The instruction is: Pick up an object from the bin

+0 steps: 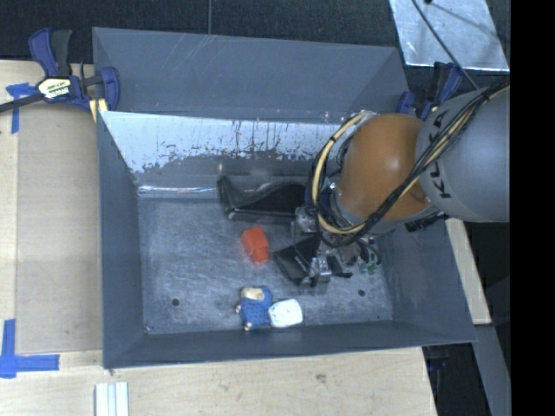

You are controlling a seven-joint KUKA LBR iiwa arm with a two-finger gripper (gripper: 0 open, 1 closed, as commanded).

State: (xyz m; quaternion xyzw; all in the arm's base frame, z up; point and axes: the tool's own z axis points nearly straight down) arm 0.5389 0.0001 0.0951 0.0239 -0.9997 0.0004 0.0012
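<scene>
Gripper (305, 265) sits low over the bin (173, 258) floor, just right of the orange block (255, 244), likely its target. Released or clenched: cannot tell. A blue-and-white toy (264, 309) lies nearby, at the front.

In the bin (121, 232), relative to the block (255, 244): gripper (310, 267) just right; elongated item (260, 199) behind; figurine (253, 308) and rounded piece (287, 314) in front, touching each other.

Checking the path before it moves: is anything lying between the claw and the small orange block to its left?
Nothing visible. Only bare bin floor separates the claw from the orange block. The black object lies farther back than that gap, the blue-and-white toy nearer the front.
</scene>
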